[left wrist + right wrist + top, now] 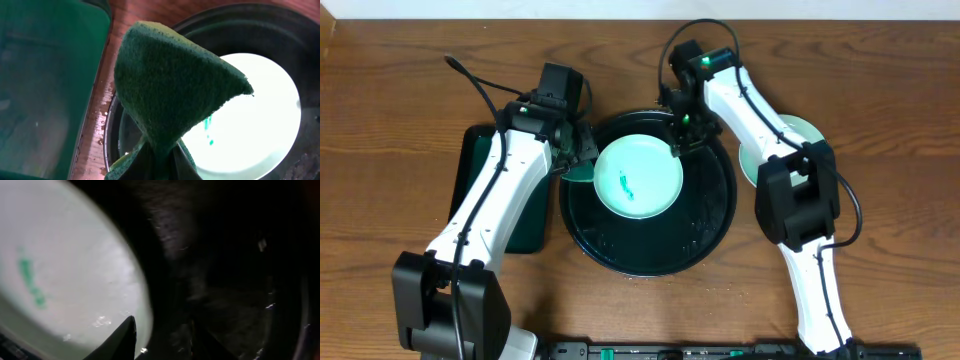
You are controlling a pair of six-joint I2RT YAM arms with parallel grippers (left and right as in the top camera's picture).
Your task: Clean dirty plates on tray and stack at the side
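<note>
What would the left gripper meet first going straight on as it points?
The left gripper holds a green sponge out in front; that would probably touch the turquoise plate on the black tray first. Depth is unclear.

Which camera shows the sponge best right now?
Left wrist: the green sponge fills the frame, pinched at its base. Overhead shows only a corner beside the plate; right wrist shows none.

Wooden table (pixel 880 60), seen from above. The mid-brown top has grain running left to right and fills the view to its far and side edges. Lighting is soft and even. In the left wrist view, small water droplets (pixel 101 121) glisten on the wood.
</note>
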